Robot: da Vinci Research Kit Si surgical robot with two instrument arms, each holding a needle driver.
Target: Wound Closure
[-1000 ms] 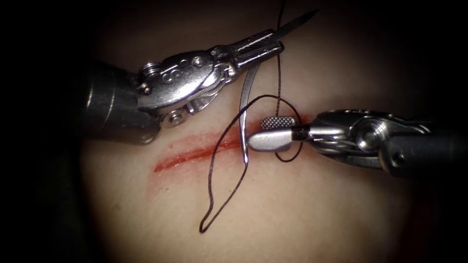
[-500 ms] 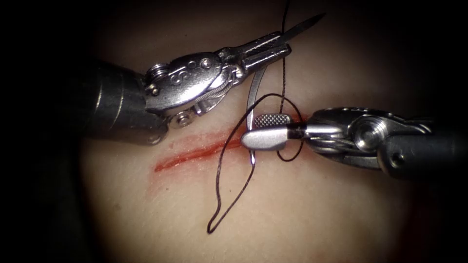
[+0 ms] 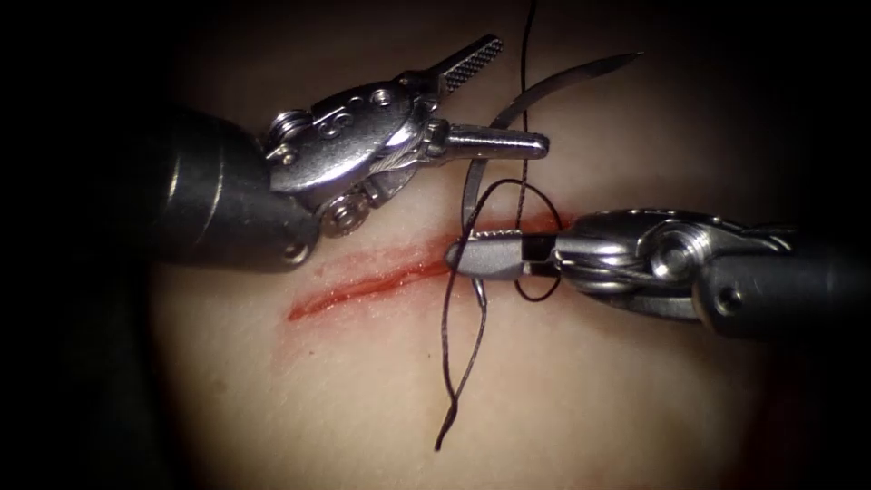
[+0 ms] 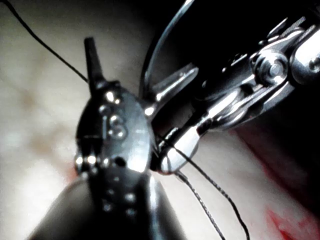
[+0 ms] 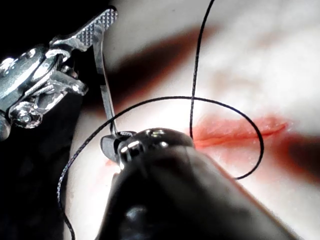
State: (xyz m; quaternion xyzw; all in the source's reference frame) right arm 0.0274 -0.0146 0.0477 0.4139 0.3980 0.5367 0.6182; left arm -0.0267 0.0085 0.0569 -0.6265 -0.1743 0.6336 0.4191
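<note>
The thread [image 3: 529,27] is cut off by the endoscope view's upper edge.

— Where were we? 
— A surgical training bench: a slab of tissue [image 3: 562,390] lay under a spotlight, darkness all round it.
— Any proof? 
— Two steel needle drivers [image 3: 494,100] hovered just above its red cut [image 3: 363,286].

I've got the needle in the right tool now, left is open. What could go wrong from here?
1. The right tool grips the needle near its tail end, so the long free curve could swivel in the jaws.
2. The thread loops around the right tool's jaws and could snag or knot there.
3. The open left tool sits close beside the needle's curve and the thread; closing could catch either.
</note>
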